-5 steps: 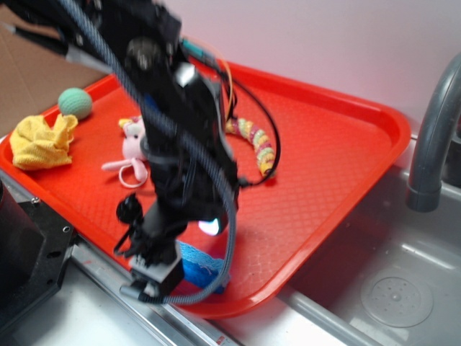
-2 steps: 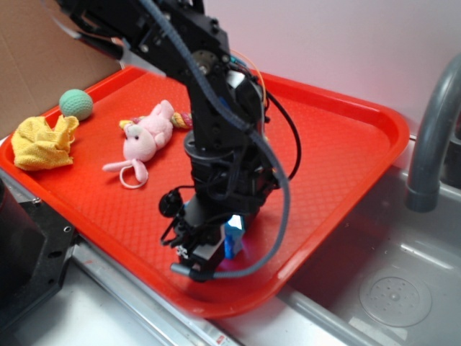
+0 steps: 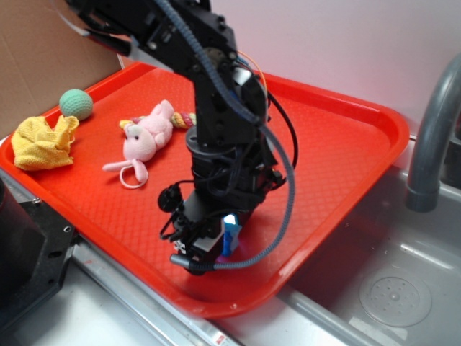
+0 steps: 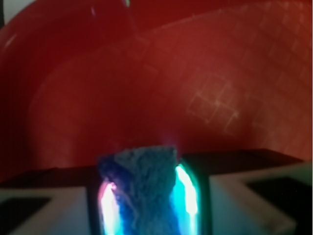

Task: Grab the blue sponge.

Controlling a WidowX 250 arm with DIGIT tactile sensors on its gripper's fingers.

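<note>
Red plastic tray with a waffle-textured floor sits on a metal sink counter; a grey faucet rises at the right edge of the exterior view, a pale wall stands behind, and brown cardboard fills the upper left corner.

The black arm reaches down over the tray's near edge. The gripper is closed on the blue sponge. In the exterior view only a narrow bright-blue strip of the sponge shows on the right side of the gripper body, just above the tray floor close to the near rim. Whether the sponge touches the floor cannot be determined.

In the wrist view the blue sponge sits squarely between the two fingers, its rough porous face filling the gap. Both inner finger surfaces press against its sides and glow cyan and pink at the contact lines. The tray's curved rim lies beyond it.

Other items on the tray:
- pink plush toy, left of the arm, toward the far edge;
- teal-green ball, near the far left corner;
- crumpled yellow cloth, at the left edge, just beside the ball.

No readable brand, label or writing appears in either view.
</note>
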